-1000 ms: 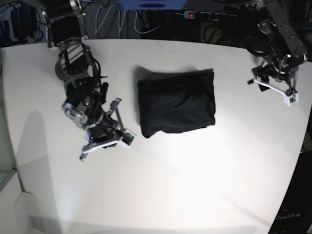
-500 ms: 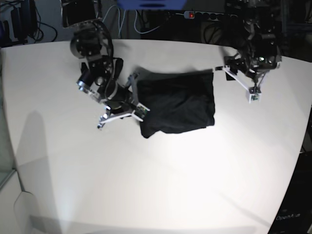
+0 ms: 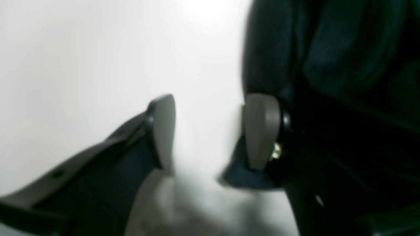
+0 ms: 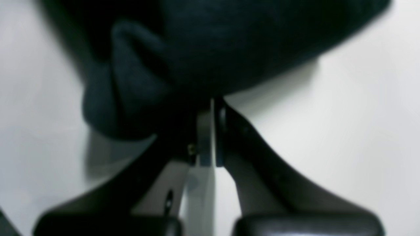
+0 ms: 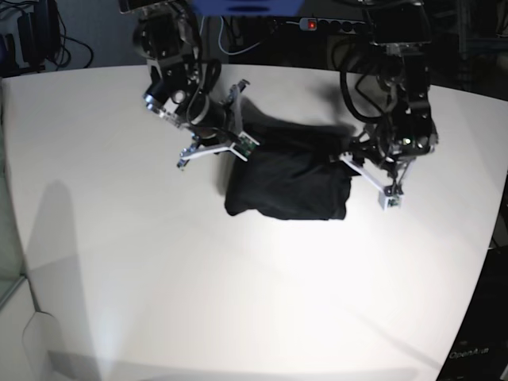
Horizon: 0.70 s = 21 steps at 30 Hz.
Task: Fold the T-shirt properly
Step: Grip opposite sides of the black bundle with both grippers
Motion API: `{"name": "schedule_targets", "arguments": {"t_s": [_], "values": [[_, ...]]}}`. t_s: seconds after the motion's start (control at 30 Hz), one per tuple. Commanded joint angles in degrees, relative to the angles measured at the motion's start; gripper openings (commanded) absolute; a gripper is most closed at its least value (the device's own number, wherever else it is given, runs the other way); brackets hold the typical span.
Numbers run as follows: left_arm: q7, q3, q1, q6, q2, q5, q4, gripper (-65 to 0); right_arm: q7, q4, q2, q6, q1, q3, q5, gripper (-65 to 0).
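The black T-shirt (image 5: 290, 178) lies folded into a thick rectangle in the middle of the white table (image 5: 238, 302). My right gripper (image 5: 232, 143) is at its far left corner. In the right wrist view the jaws (image 4: 212, 108) are closed with their tips in the fabric edge (image 4: 203, 49), and a fold of it hangs just above the table. My left gripper (image 5: 371, 178) is at the shirt's right edge. In the left wrist view it is open (image 3: 211, 131), with bare table between the fingers and one finger (image 3: 261, 131) against the shirt (image 3: 344, 65).
A power strip (image 5: 317, 24) with a red light and loose cables lie behind the table's far edge. The table's curved right edge (image 5: 488, 238) runs close behind the left arm. A dark cabinet side stands at bottom right.
Both arms have moved in onto the shirt: the right gripper from the left side to the far left corner, now closed; the left gripper down to the right edge. The shirt's far left corner has shifted.
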Motion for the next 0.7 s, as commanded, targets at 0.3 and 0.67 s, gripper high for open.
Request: {"name": "schedule_targets", "arguments": {"t_s": [0.3,0.67], "values": [[-5.4,-4.3,-7.2,-0.1,1.7,-0.6,4.9,-32.2,-0.5,4.4,-1.4,0.5,-5.1,-3.7,-0.1,-65.0],[-0.5,-12.5,4.3,-0.7,-0.5,-0.7,19.6,-32.2,-0.6,9.2,2.2,0.5,-1.2,3.9,0.0,-65.0]]}}
